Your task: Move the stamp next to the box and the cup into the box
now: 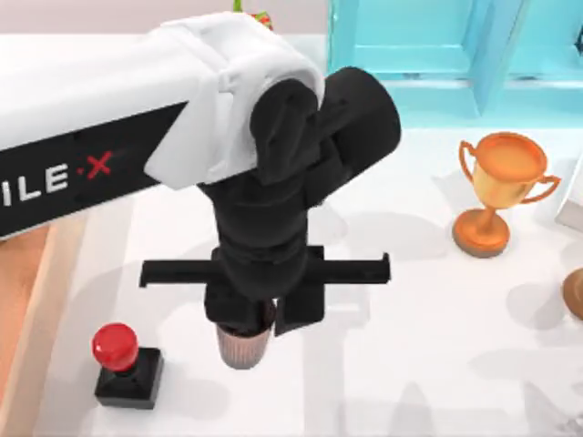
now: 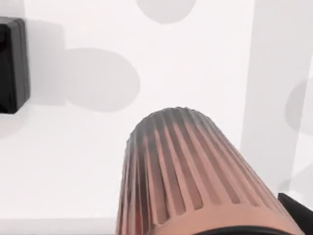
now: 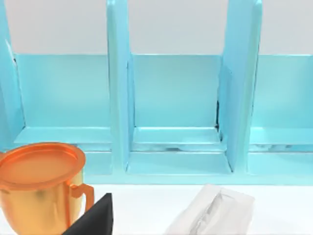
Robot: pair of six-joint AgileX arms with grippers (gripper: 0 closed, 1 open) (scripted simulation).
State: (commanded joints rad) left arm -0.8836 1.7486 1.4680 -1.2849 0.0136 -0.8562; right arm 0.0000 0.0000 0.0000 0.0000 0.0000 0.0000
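The cup (image 1: 242, 350), a ribbed copper-brown tumbler, hangs upright under my left gripper (image 1: 269, 320), which is shut on it near the table's front middle. In the left wrist view the cup (image 2: 195, 181) fills the lower middle, with one black fingertip (image 2: 296, 207) against its side. The stamp (image 1: 127, 367), a black block with a red knob, stands on the table to the cup's left. The box (image 1: 25, 300), light-brown wood, shows as a strip at the far left edge. The stamp's black base (image 2: 11, 66) is also in the left wrist view.
An orange two-handled trophy (image 1: 498, 189) stands at the right, in front of the turquoise shelf unit (image 1: 437, 55) along the back. A white tissue pack (image 3: 215, 213) lies near the trophy (image 3: 36, 188). A black part of my right gripper (image 3: 93, 220) faces the shelf (image 3: 176, 98).
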